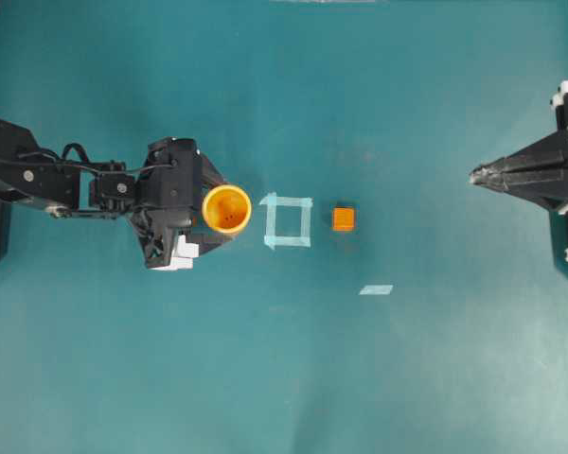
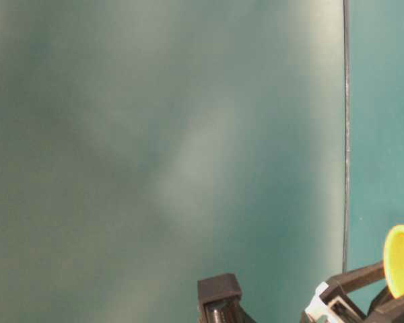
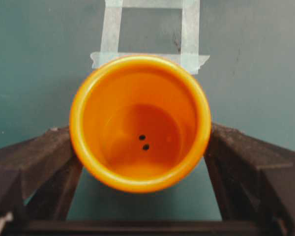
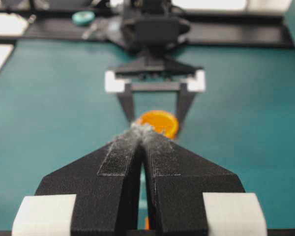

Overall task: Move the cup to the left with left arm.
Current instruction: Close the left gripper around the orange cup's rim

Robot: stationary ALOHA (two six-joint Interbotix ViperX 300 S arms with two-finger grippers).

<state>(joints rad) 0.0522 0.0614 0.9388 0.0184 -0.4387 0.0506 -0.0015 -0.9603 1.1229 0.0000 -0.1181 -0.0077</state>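
The cup [image 1: 227, 208] stands upright on the green table [image 1: 407, 378], just left of the square of pale tape [image 1: 289, 220]. The left gripper [image 1: 220, 210] is spread wide, one finger [image 3: 37, 162] on each side of the cup; contact with the cup wall cannot be confirmed. The orange cube [image 1: 343, 218] sits just right of the tape square. The right gripper [image 1: 475, 175] is pressed shut, holds nothing, and stays well apart at the right edge.
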